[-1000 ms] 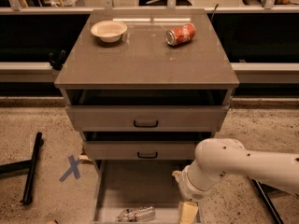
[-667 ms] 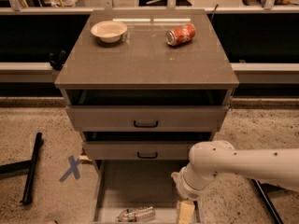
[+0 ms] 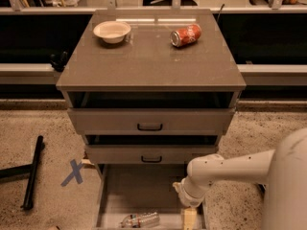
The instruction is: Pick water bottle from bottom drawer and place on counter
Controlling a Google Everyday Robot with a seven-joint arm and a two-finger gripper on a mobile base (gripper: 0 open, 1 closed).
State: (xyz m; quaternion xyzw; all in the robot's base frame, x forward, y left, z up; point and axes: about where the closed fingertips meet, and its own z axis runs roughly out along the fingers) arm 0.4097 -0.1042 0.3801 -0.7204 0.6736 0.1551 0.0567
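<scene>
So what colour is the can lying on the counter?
The can is red, camera view; gripper low at right of the bottom drawer.

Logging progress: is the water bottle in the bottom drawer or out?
In: the water bottle lies sideways in the bottom drawer; the gripper is beside it, not touching.

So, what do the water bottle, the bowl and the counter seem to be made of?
The water bottle seems clear plastic: its body looks see-through. The bowl is matte cream, perhaps paper or plastic. The counter is glossy grey-brown, likely laminate: it reflects light. The gripper hangs over the bottom drawer, beside the bottle.
</scene>
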